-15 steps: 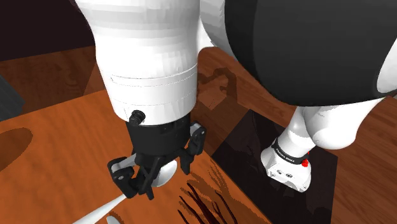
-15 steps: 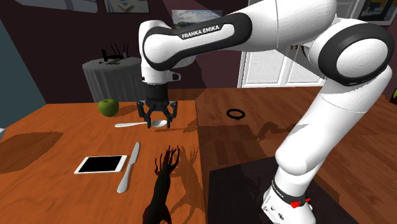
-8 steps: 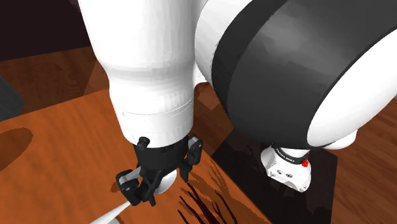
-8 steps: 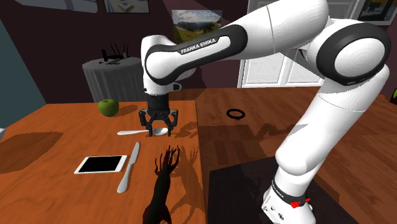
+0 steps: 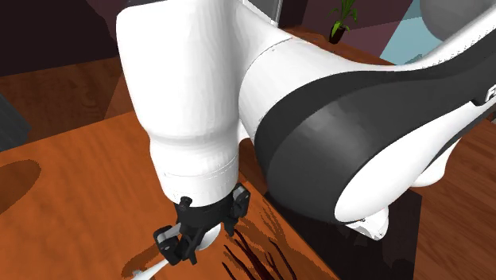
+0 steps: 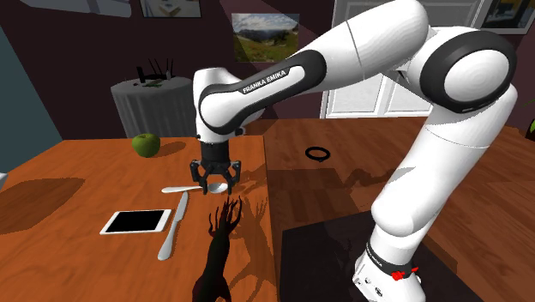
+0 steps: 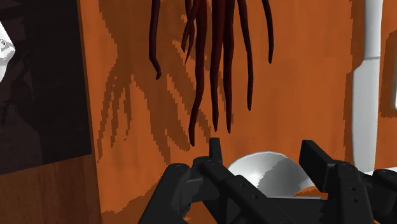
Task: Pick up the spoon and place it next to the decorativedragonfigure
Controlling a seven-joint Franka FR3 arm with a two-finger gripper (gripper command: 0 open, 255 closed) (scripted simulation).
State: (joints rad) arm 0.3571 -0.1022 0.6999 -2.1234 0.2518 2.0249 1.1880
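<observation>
- The gripper (image 6: 213, 176) is clasping the spoon (image 6: 182, 188) by its bowl between narrowed fingers.
- The spoon is hovering, seemingly just off the table (image 6: 94, 172), at the dragon figure's (image 6: 214, 257) twelve o'clock in the second exterior view.
- Pickup is looking done; lowering and releasing are remaining.

spoon (image 7: 270, 173): bowl half behind end effector (image 7: 263, 147) | dragon figure (image 6: 216, 257): base cut by edge | knife (image 7: 366, 108): runs off edge
</observation>
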